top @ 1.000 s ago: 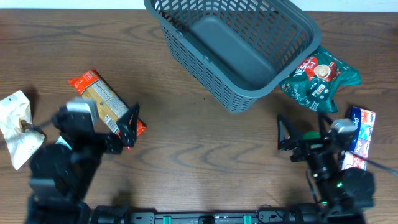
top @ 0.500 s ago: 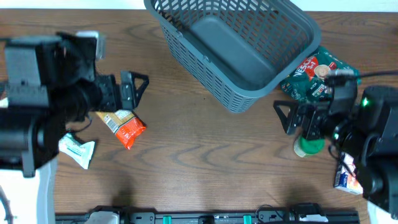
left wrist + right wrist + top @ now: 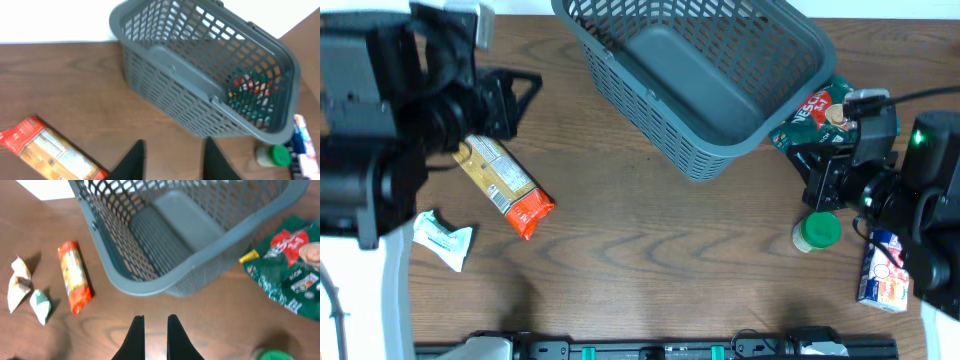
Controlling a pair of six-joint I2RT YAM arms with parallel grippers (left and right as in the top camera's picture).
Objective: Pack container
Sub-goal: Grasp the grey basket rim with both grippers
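Both arms hang high over the desk (image 3: 650, 250), so the step looks like picking the first thing for the basket (image 3: 700, 70). The left end effector (image 3: 172, 162) is nearly shut and holds nothing. The right end effector (image 3: 156, 337) is open only a little and holds nothing too. I think each arm should take what lies on its own side, come straight down, and close on the middle of the thing. Big things are best first: the green bag (image 3: 835, 120) against the basket's right wall, then the long orange packet (image 3: 500, 180), the blue and white box (image 3: 882, 272), the green-lidded jar (image 3: 817, 232), and the small white packet (image 3: 442, 240). The jar may tip, so hold its sides.

The basket sits at the far middle of the desk, turned a bit. Its smooth floor is bare, with nothing inside.
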